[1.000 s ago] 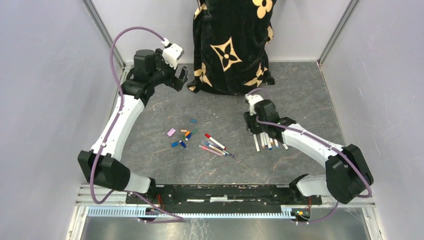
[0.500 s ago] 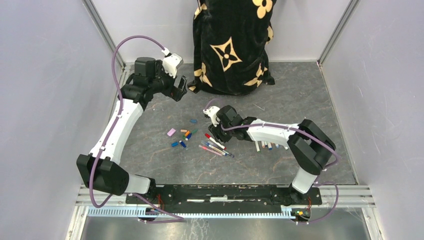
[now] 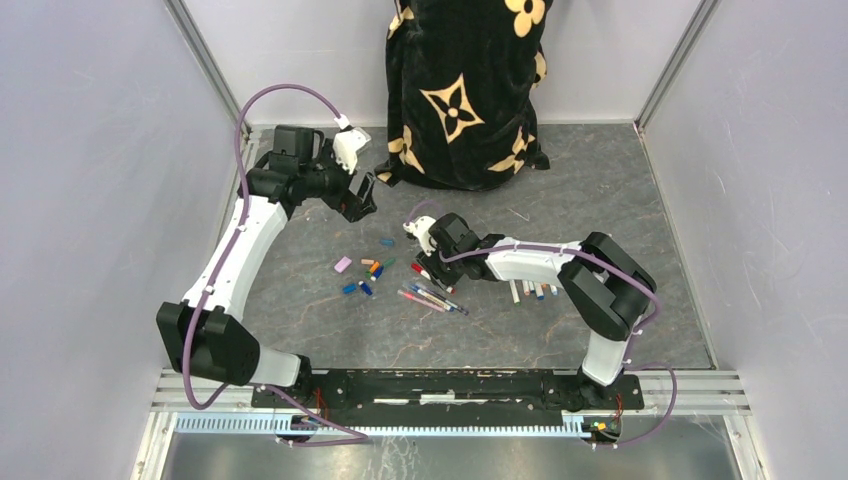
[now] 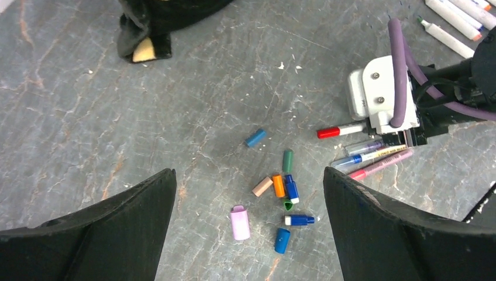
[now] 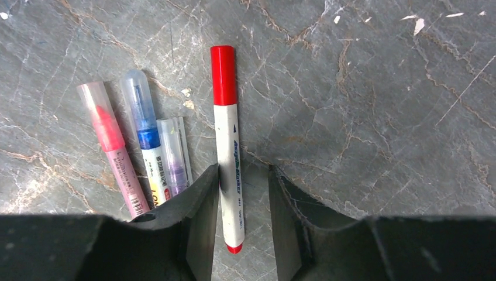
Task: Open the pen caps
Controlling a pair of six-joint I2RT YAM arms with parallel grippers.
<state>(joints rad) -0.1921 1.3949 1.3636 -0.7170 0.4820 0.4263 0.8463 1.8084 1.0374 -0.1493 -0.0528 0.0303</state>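
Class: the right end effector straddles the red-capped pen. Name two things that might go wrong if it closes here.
1. The red-capped pen lies off-centre inside the right end effector, close to one finger, so it may roll or skew when squeezed.
2. That finger sits right beside the clear-capped purple pen, which might get nudged or pinched too.

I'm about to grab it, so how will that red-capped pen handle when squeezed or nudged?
The red-capped pen looks round and smooth, so a nudge would probably roll it sideways on the flat table. Its barrel seems rigid and slim, likely light and stiff when lifted. The right gripper straddles its uncapped end, so it may swivel if pinched.
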